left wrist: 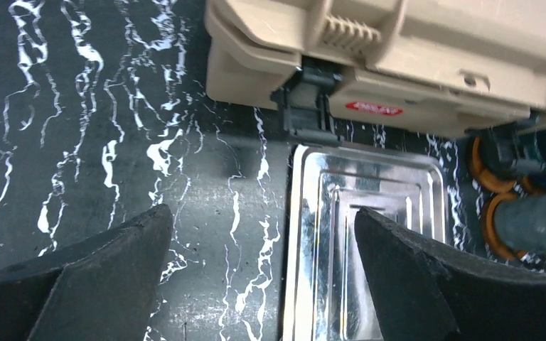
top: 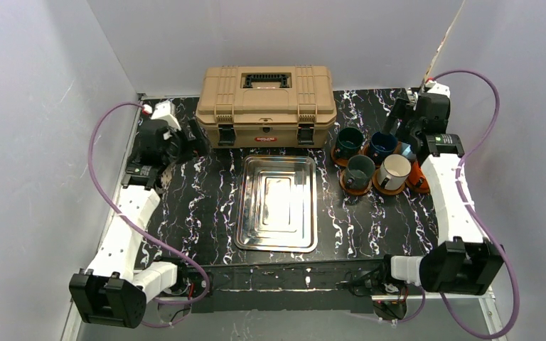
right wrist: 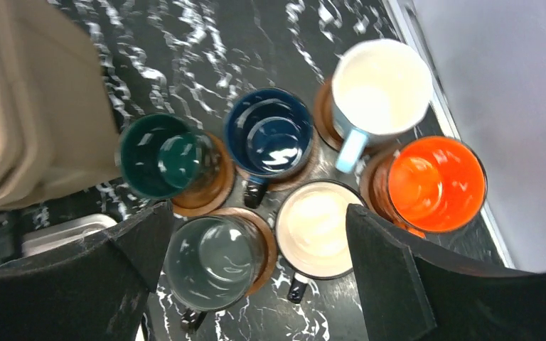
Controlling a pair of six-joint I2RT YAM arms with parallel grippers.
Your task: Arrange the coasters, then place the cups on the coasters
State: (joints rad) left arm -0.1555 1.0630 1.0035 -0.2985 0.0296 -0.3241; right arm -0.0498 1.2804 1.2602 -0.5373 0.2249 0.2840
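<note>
**Right gripper** [right wrist: 256, 213]: I am holding its fingers [right wrist: 106, 277] spread as wide as they go. They are gripping nothing and touching nothing. They are hanging above the cup cluster at the far right of the table [top: 199, 206]. In the wrist view the grey-green cup [right wrist: 213, 261] and the dark-rimmed cream cup [right wrist: 318, 226] are lying between the two fingers, below them.

**Left gripper** [left wrist: 259, 213]: I am holding these fingers apart too, and they are empty. They are hovering over the table beside the left edge of the steel tray [left wrist: 370, 213], near the front of the tan toolbox [left wrist: 398, 57].

**Cups, six:** all are standing upright, mouths up, packed close together.
- dark teal cup [right wrist: 160, 156]
- navy cup [right wrist: 269, 135]
- white cup [right wrist: 380, 85] with a pale handle
- orange cup [right wrist: 437, 183]
- the grey-green cup and the dark-rimmed cream cup noted above

**Coasters** [right wrist: 212, 190], six: each is showing only as a brown crescent under a cup. There is one each beneath the teal, navy, white, orange and grey-green cups. A disc is also lying under the dark-rimmed cream cup.

**Other items:** one tray is lying flat at mid-table. One toolbox is sitting shut behind it, just left of the cups.
</note>
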